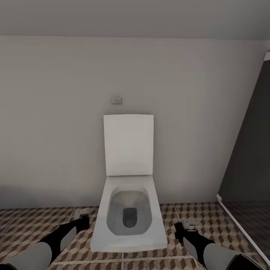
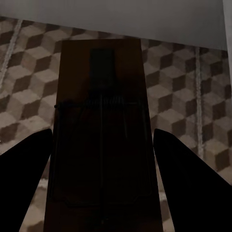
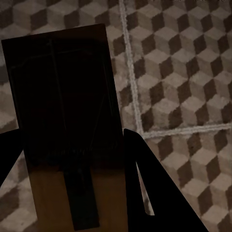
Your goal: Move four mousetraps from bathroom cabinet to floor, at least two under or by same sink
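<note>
I hold one mousetrap in each hand, low over the bathroom floor with its cube-pattern tiles. My left gripper is shut on a mousetrap to the left of the toilet. In the left wrist view that mousetrap is a dark board between my left gripper's black fingers. My right gripper is shut on a second mousetrap to the right of the toilet. The right wrist view has this mousetrap lying along the gripper. The cabinet and the sink are out of view.
A white toilet with its lid up stands straight ahead against a plain grey wall, between my two arms. A dark panel with a white bottom rail runs along the right. Tiled floor lies on both sides of the toilet.
</note>
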Motion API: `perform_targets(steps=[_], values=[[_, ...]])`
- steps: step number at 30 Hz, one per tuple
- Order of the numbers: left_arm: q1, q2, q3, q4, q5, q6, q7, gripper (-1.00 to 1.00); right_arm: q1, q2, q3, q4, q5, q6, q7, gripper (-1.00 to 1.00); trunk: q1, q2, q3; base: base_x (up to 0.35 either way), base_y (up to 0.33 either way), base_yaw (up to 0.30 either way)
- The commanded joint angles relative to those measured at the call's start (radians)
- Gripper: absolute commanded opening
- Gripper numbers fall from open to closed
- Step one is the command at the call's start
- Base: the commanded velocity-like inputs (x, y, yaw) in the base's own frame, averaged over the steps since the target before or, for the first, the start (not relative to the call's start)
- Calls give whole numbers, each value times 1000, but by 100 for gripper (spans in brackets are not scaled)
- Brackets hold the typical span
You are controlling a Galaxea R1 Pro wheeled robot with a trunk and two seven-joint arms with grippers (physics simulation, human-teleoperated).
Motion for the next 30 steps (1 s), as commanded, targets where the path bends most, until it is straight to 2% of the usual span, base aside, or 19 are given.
perform_targets(steps=[1,8,11,15,18,30], values=[[0,1,-7,-1,9,5,5,-100,0,-1,9,-4,-8,8,-6,-100,0,0,-1,0,0,0],[0,-3,-7,39,15,12,5,-100,0,1,13,-4,-5,17,-6,-100,0,0,-1,0,0,0],[0,-5,-5,63,17,9,5,-100,1,13,16,-4,-4,18,-6,-100,0,0,-1,0,0,0],[0,-7,0,84,18,5,5,-100,1,48,18,-4,-3,17,-6,-100,0,0,-1,0,0,0],[0,-7,1,88,18,3,4,-100,1,60,18,-4,-2,17,-6,-100,0,0,-1,0,0,0],[0,-7,-5,83,7,1,-3,-100,0,60,17,-4,-1,10,-6,-100,0,0,-1,0,0,0]])
